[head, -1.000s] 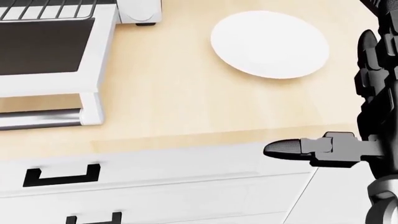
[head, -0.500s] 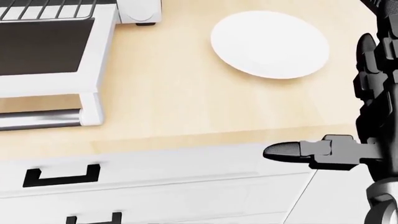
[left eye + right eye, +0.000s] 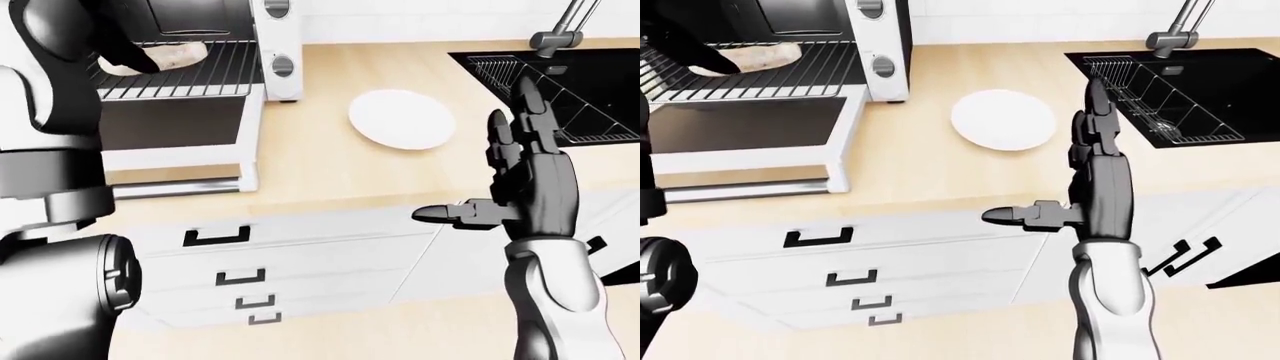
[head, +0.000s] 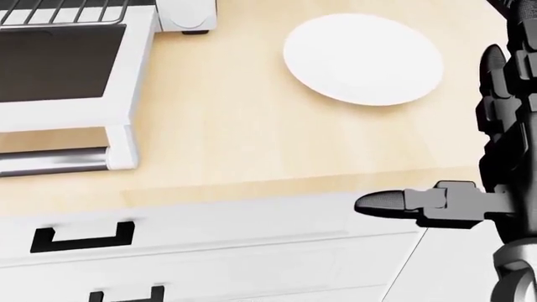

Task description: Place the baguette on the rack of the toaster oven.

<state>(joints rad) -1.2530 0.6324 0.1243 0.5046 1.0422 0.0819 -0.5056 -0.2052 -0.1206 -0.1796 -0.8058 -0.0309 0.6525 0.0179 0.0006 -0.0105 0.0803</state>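
Observation:
The baguette (image 3: 165, 56) lies on the pulled-out wire rack (image 3: 190, 75) of the white toaster oven (image 3: 275, 45), at the top left of the left-eye view. Its door (image 3: 170, 124) hangs open over the counter. My left hand (image 3: 125, 52) reaches in over the rack and covers the baguette's left end; its fingers are dark and I cannot make out their grip. My right hand (image 3: 490, 180) is raised in front of the counter's edge, open and empty, fingers up and thumb pointing left. It also shows in the head view (image 4: 470, 157).
An empty white plate (image 3: 402, 118) lies on the wooden counter (image 3: 320, 165) to the right of the oven. A black sink (image 3: 590, 90) with a faucet (image 3: 558, 30) is at the top right. White drawers with black handles (image 3: 215, 236) run below the counter.
Almost nothing. The head view has shifted very slightly; my right hand holds the same raised, open pose.

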